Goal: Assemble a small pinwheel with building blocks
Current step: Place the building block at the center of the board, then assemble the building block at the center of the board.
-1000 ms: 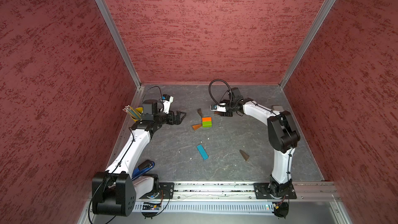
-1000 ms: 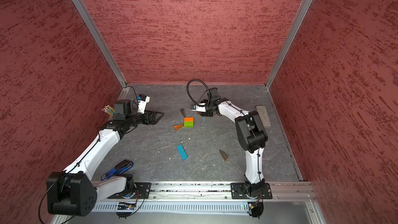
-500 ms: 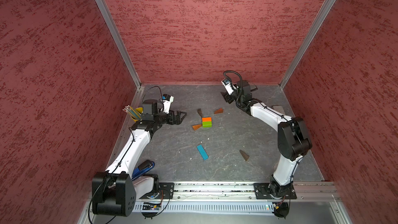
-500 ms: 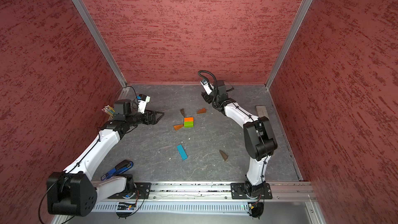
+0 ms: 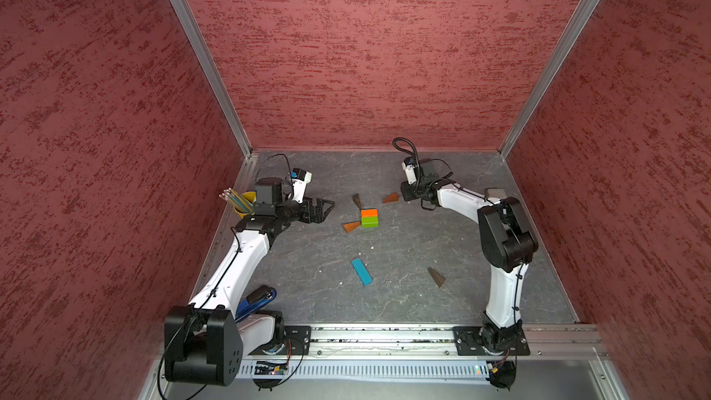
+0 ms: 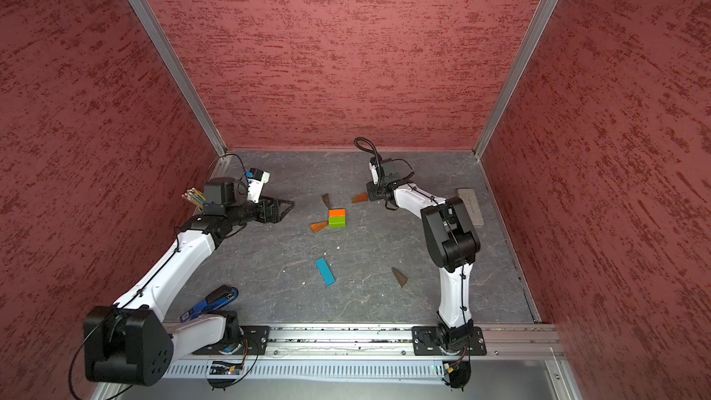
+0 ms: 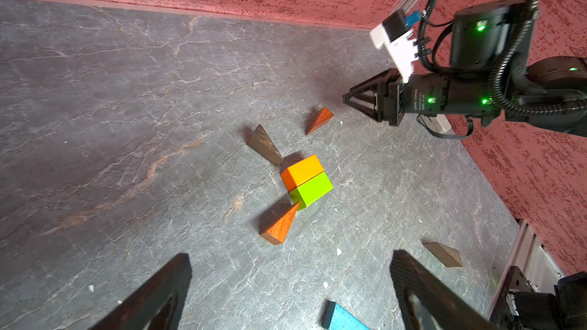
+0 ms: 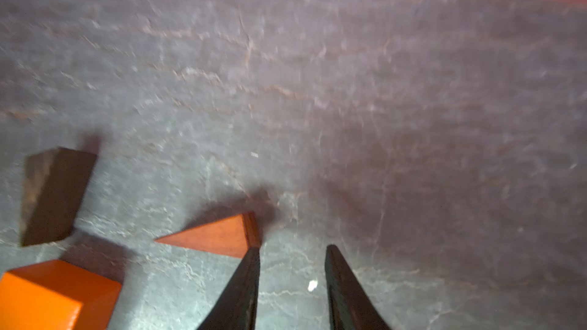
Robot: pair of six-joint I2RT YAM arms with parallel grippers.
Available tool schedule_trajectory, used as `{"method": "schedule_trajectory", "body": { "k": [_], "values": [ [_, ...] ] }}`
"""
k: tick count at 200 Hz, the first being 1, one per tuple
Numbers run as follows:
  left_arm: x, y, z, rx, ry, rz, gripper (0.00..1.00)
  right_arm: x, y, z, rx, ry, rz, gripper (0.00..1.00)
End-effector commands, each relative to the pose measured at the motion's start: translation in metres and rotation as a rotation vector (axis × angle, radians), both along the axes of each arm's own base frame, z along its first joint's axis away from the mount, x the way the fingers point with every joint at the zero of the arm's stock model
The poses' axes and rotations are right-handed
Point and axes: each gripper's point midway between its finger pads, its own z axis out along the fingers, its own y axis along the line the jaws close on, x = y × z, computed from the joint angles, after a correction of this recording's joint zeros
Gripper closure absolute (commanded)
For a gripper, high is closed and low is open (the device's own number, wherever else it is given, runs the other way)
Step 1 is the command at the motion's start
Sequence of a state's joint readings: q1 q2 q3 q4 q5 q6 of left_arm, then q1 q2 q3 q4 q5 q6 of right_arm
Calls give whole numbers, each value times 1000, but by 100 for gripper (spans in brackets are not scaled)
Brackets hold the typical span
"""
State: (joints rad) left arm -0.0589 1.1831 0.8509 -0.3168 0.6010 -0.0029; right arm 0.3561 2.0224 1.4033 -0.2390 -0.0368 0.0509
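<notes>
1. right gripper (image 8: 290,250) sits low at the far side of the table. its jaws stand close together with a narrow gap, and there is nothing in it.
2. one of its fingertips (image 8: 254,250) is just beside the thick end of an orange-brown wedge (image 8: 216,238). whether it touches, i cannot tell.
3. left gripper (image 7: 290,253) hovers on the other side of the blocks, jaws spread wide and empty.
4. the hub is down: orange block (image 5: 369,212) and green block (image 5: 369,221) lie flush, side by side, mid-table.
5. a dark wedge (image 5: 357,200) points at the orange block's corner. a second orange wedge (image 5: 351,226) has its tip at the green block's corner.
6. the wedge by the right gripper lies apart from the hub, not yet fanned in.
7. another dark wedge (image 5: 436,277) lies well apart near the right arm, and the blue bar (image 5: 361,272) lies loose toward the rail.
8. handling, as a judgement: small painted wood — light, stiff and not fragile, but smooth enough to skate on the stone-look top.
9. take a wedge across its thick end, since pinching the tapered sides could squirt it out.
10. a gentle push on the thick end may seat it — too hard and the hub shifts.
</notes>
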Motion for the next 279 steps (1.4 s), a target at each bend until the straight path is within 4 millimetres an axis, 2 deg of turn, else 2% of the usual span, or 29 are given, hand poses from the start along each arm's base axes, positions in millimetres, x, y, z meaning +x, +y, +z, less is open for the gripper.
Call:
{"method": "schedule_trajectory", "body": {
  "k": [1, 17, 75, 120, 153, 279],
  "values": [
    [0, -3, 1, 6, -7, -20, 0, 6, -4, 3, 7, 33, -50, 63],
    [-1, -4, 1, 8, -6, -22, 0, 5, -1, -5, 11, 46, -40, 64],
    [-1, -6, 1, 11, -9, -28, 0, 19, 6, -14, -3, 43, -15, 64],
    [-1, -5, 2, 11, -13, -26, 0, 27, 13, -14, -7, 22, 6, 64],
    [-1, -6, 2, 10, -15, -28, 0, 25, 19, -21, -13, 31, 30, 64],
    [-2, -6, 6, 6, -24, -29, 0, 22, 41, -25, -17, 38, 90, 63]
  ]
}}
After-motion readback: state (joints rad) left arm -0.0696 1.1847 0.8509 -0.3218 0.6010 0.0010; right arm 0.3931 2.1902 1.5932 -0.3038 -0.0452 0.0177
